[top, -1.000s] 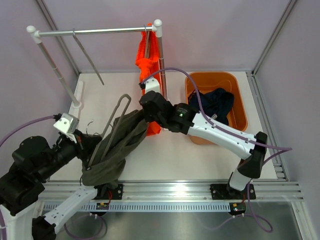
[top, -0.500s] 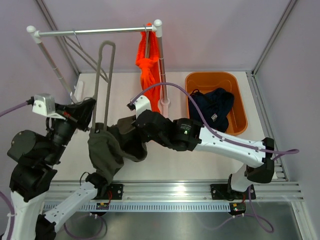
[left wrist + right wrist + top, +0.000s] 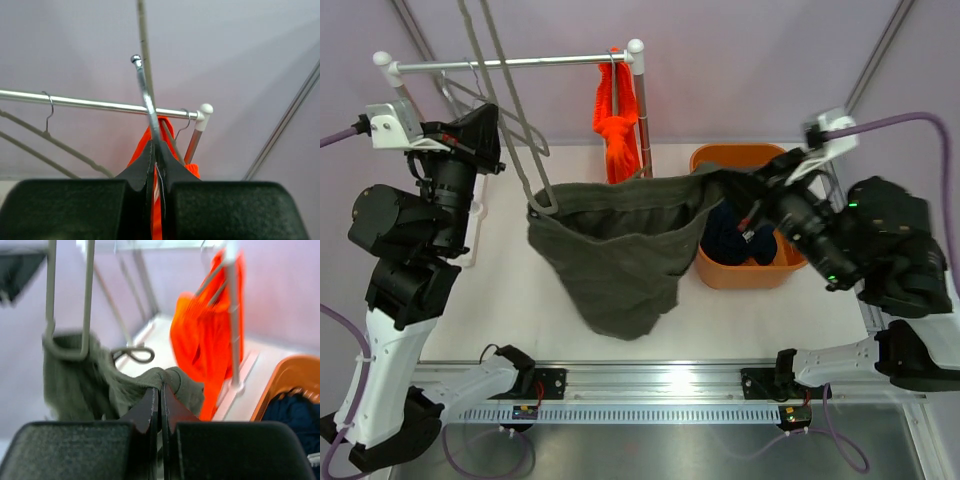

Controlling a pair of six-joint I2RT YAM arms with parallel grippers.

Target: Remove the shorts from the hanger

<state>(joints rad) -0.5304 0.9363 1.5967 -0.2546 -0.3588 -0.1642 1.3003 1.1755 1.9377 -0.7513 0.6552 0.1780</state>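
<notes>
The olive-grey shorts (image 3: 620,260) hang stretched in the air between my two arms. One corner is still looped on the lower end of the grey metal hanger (image 3: 542,203). My left gripper (image 3: 492,135) is raised high and shut on the hanger's wire (image 3: 145,100). My right gripper (image 3: 732,183) is shut on the waistband of the olive-grey shorts (image 3: 161,377), above the left rim of the bin. The orange shorts (image 3: 618,120) hang on the rack's right end. The navy shorts (image 3: 745,240) lie in the bin.
The clothes rack's bar (image 3: 510,63) spans the back, with an empty hanger (image 3: 505,120) on it. The orange bin (image 3: 775,270) stands at the right. The rack's right post (image 3: 642,110) is close beside the orange shorts, on their right.
My right gripper has pulled the olive-grey shorts up and to the right, to the bin. My left arm has lifted the hanger upright. The shorts went from bunched to stretched wide.
</notes>
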